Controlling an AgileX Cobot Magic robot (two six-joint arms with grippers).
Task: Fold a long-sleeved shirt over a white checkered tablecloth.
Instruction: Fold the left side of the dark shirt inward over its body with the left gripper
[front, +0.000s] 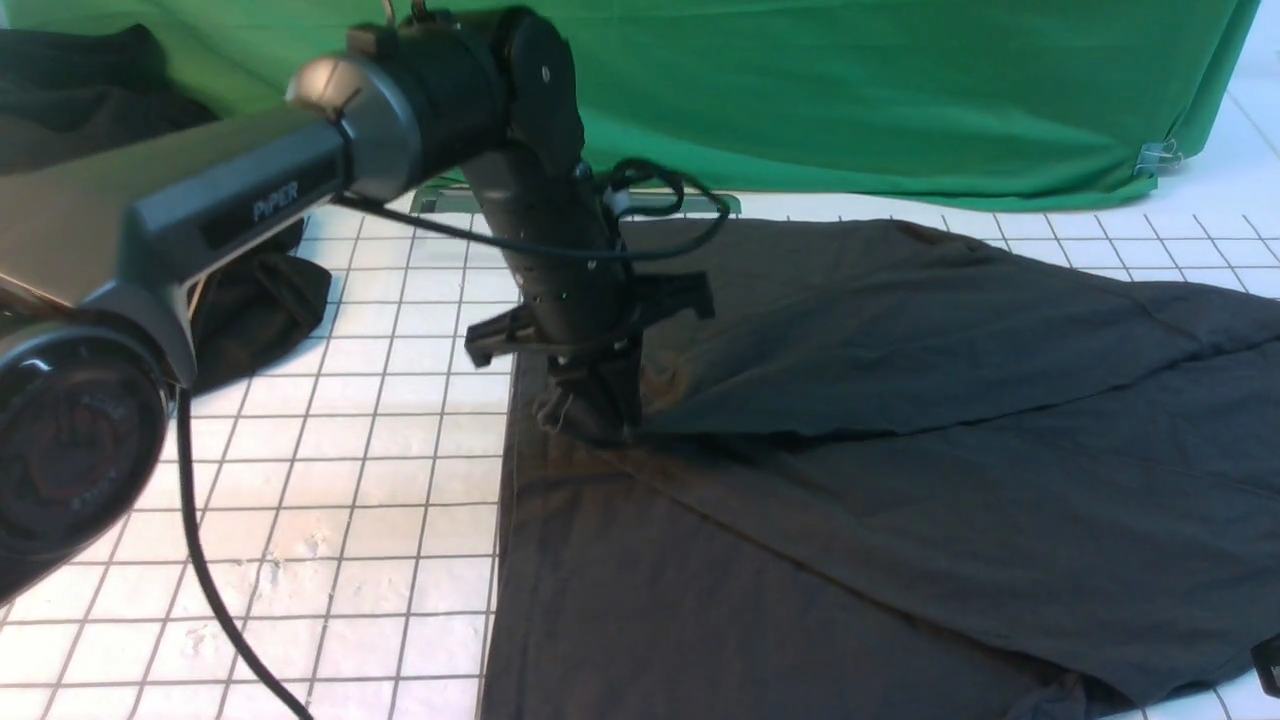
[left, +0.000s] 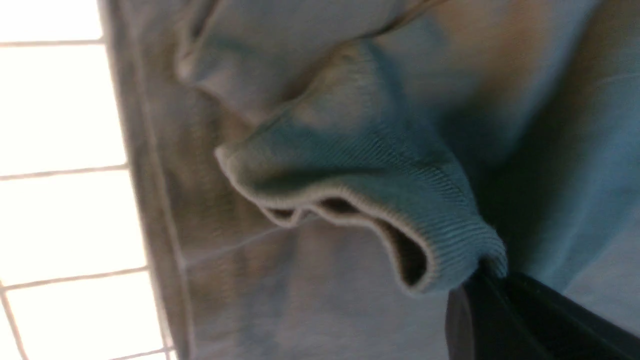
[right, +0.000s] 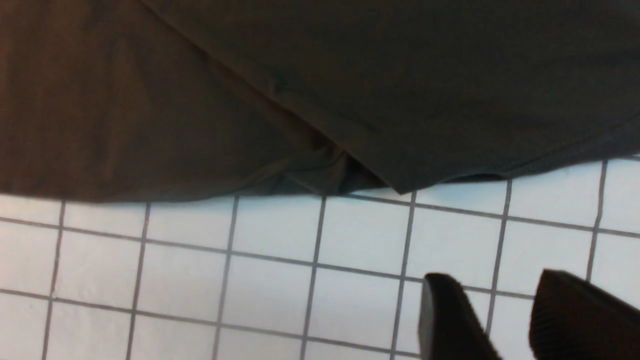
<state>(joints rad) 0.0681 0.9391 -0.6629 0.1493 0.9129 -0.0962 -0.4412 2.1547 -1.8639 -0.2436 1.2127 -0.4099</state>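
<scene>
One readable word, on the robot's arm.
The name "PIPER" is showing in pale raised letters on the dark side panel of the left arm (front: 275, 200), seen in the front view.

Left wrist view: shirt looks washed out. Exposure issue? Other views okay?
Left wrist view: overexposed, so the dark shirt reads pale grey-teal, the tablecloth blows out white, and the image is slightly soft. Front view: exposure fair, shirt folds murky. Right wrist view: evenly lit, tablecloth grid crisp.
</scene>
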